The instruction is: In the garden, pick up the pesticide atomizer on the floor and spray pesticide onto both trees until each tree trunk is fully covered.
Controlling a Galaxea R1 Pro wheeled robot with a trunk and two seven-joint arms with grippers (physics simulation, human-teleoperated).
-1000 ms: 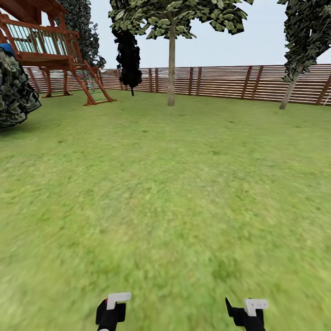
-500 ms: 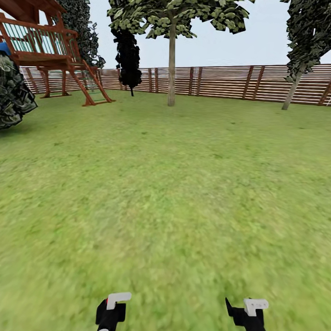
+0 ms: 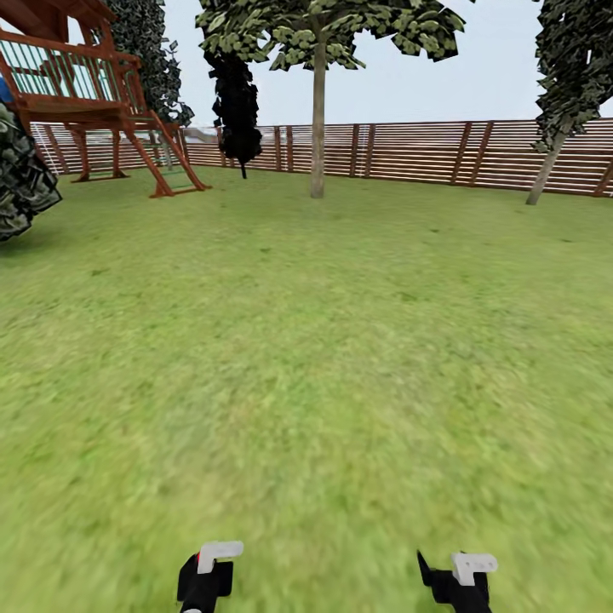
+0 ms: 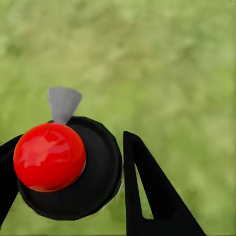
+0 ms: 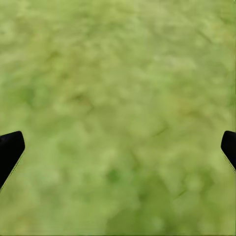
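Note:
The pesticide atomizer (image 4: 96, 172) sits between the black fingers of my left gripper (image 4: 69, 147), a dark round body with a red ball cap and a grey nozzle. In the head view that gripper (image 3: 209, 569) is low at the left, with a bit of red at its tip. My right gripper (image 3: 460, 572) is low at the right, its fingers (image 5: 10, 150) spread wide over bare grass. One tree (image 3: 317, 128) with a straight trunk stands ahead by the fence. A second tree (image 3: 545, 170) with a leaning trunk stands at the far right.
A brown slat fence (image 3: 409, 153) closes the lawn's far side. A red-brown wooden play tower with a ladder (image 3: 94, 94) stands at the far left, with a dark round bush (image 3: 21, 183) in front of it. Open grass (image 3: 306, 358) lies between me and the trees.
The whole view has shifted a little: the bush has slid left and the right tree has slid right, so the camera has moved. Both grippers hold the same pose.

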